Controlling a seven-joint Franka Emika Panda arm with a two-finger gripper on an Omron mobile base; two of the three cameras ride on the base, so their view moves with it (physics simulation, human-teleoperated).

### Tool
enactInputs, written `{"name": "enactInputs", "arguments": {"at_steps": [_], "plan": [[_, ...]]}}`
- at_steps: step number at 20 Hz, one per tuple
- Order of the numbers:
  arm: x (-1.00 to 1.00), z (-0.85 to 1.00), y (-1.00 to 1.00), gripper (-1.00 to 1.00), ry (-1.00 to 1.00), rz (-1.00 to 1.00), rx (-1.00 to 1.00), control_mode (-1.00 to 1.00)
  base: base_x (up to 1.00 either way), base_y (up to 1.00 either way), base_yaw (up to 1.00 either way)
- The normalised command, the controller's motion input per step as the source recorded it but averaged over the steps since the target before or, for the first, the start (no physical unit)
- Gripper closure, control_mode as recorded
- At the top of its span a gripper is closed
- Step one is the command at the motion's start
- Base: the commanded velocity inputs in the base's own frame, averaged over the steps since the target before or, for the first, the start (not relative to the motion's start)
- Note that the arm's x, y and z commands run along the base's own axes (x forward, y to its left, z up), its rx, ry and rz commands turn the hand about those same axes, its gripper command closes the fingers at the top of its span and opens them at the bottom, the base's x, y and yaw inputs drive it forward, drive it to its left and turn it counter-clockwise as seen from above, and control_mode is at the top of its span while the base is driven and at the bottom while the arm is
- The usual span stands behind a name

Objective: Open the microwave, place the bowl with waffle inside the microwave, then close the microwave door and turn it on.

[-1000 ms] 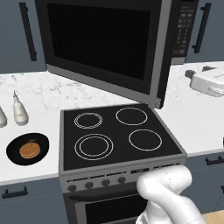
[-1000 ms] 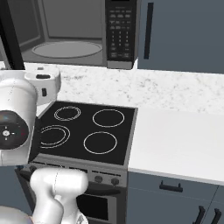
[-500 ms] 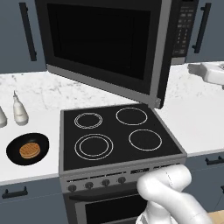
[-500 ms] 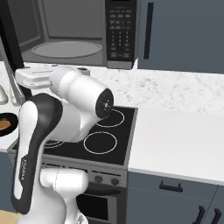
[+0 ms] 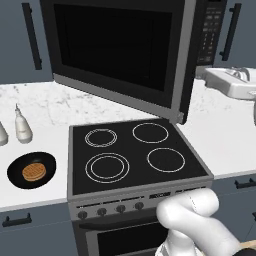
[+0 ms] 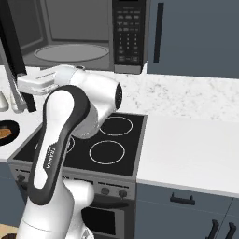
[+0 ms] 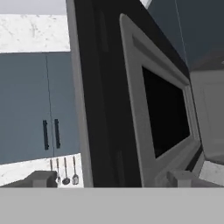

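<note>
One small black bowl (image 5: 31, 170) sits at the lower left of the left base view, on the white counter (image 5: 42, 107) just beside the stove (image 5: 135, 157), with the waffle (image 5: 34, 171) lying flat in its middle. It looks rigid, light and shallow, so I judge the rim the place to pinch; its smooth wall could slip, and a tilt would let the waffle slide. A white bottle (image 5: 22, 126) stands near it, toward the wall. Above the stove the microwave door (image 5: 117, 55) hangs swung wide, filling the top of that view; in the right base view the microwave (image 6: 84, 35) shows its grey inside and turntable at upper left. The gripper (image 7: 113, 177) is at the bottom of the hand view, close against the door's inner frame, fingers apart with nothing between them.
</note>
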Motion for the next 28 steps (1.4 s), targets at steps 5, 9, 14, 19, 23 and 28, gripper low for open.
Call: {"name": "enactInputs", "arguments": {"at_steps": [5,9,14,19,23,28], "plan": [[0.00,0.00,0.26,-1.00,0.03,0.15,0.00,-1.00,0.00,0.00,0.00],[-0.05,0.00,0.26,-1.00,0.04,0.24,0.00,-1.00,0.00,0.00,0.00],[-0.16,0.00,0.44,-1.00,0.03,0.33,0.00,-1.00,0.00,0.00,0.00],[-0.36,0.00,0.59,-1.00,0.00,0.34,-0.02,-1.00,0.00,0.00,0.00],[-0.57,0.00,0.69,-1.00,-0.06,0.14,-0.09,-1.00,0.00,0.00,0.00],[-0.33,0.00,0.68,-1.00,-0.01,0.00,-0.04,-1.00,0.00,0.00,0.00]]}}
